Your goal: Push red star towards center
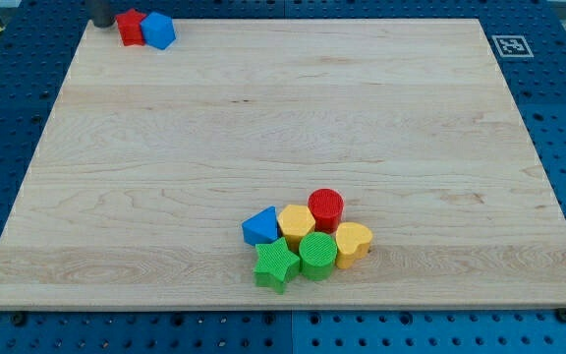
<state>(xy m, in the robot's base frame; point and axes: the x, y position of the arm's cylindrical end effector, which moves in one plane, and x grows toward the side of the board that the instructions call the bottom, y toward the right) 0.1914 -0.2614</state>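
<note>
The red star [130, 27] lies at the board's top left corner, touching a blue block [158, 29] on its right. My tip [101, 22] is a dark rod end just left of the red star, close to it or touching; most of the rod is cut off by the view's top edge. Both blocks sit far from the board's middle.
A cluster lies near the view's bottom centre: a red cylinder [326, 207], a yellow hexagon [295, 223], a blue triangle-like block [259, 227], a green star [276, 264], a green cylinder [317, 255] and a yellow heart [353, 241]. A marker tag [511, 45] sits at the top right.
</note>
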